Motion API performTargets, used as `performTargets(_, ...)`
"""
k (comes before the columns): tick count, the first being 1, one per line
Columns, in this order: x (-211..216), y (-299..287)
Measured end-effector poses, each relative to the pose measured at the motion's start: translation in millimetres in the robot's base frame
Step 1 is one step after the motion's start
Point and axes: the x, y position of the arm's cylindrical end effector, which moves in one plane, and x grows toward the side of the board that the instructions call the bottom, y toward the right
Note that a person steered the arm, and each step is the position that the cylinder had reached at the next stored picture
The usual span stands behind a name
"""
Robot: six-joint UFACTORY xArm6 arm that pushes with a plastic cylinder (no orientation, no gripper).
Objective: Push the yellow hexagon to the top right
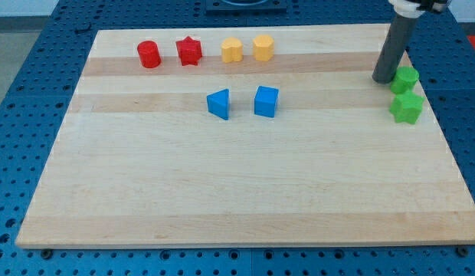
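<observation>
Two yellow blocks sit side by side near the view's top, left of centre. The right one [263,47] looks like the yellow hexagon. The left one [232,50] has a less clear shape. My rod comes down from the view's top right, and my tip [384,80] rests on the board at the far right. The tip is just left of a green block [406,79] and close to touching it. It is far to the right of the yellow hexagon.
A red cylinder [149,54] and a red star [189,50] stand left of the yellow blocks. A blue triangle [219,103] and a blue cube [266,101] lie below them. A green star [407,108] sits by the board's right edge [444,130].
</observation>
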Motion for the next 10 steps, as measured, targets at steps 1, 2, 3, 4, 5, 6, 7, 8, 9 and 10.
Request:
performTargets(1, -7, -11)
performTargets(2, -17, -32)
performTargets(3, -18, -43)
performTargets(4, -20, -62)
performTargets(5, -24, -106)
performTargets(6, -24, -157)
performTargets(7, -25, -208)
performTargets(8, -42, -213)
performTargets(9, -59, -213)
performTargets(10, -64, -219)
